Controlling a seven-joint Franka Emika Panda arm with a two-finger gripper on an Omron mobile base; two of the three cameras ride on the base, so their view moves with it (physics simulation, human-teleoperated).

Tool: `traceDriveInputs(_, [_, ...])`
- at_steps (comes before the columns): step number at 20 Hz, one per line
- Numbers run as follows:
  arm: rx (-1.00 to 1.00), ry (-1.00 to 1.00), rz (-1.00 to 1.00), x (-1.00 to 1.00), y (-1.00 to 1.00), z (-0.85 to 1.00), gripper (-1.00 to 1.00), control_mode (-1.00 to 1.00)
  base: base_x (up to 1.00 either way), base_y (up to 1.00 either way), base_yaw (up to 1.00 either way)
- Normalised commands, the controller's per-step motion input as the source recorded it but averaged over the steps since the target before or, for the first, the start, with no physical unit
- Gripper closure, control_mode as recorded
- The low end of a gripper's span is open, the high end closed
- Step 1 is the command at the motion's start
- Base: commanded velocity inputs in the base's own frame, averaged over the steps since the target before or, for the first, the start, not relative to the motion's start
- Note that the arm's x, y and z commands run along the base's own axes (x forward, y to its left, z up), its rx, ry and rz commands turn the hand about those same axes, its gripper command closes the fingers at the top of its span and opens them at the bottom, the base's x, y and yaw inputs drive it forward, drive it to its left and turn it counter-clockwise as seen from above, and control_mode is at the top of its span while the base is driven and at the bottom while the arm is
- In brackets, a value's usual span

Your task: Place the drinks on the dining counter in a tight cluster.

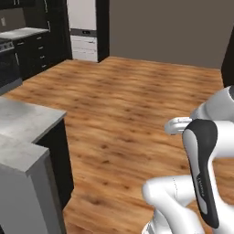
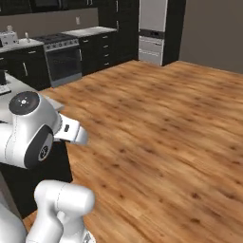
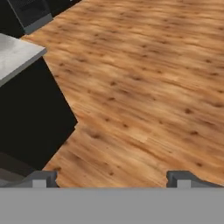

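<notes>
The drinks are out of view. The dining counter [image 1: 25,121] ends at the left as a pale grey stepped top on a black base, and its corner shows too in the hand view [image 3: 15,54]. My gripper [image 3: 111,179] hangs over bare wood floor to the right of that corner. Its fingertips [image 3: 41,178] stand far apart and it is open, with nothing between them. The white arm [image 1: 201,169] folds up at the lower right of the left base view.
Wood floor [image 1: 137,100] stretches ahead and to the right. Along the far wall stand black cabinets, a stove [image 2: 61,59] and a tall white appliance column [image 2: 153,33]. The counter's black side panel [image 3: 30,118] is close on the left.
</notes>
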Motion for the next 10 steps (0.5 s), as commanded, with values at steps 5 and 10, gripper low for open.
traceDriveInputs(5, [0.0,0.0,0.0,0.0,0.0,0.0,-1.0,1.0,1.0,-0.1,0.65])
traceDriveInputs(10, [0.0,0.0,0.0,0.0,0.0,0.0,-1.0,1.0,1.0,-0.36,0.53])
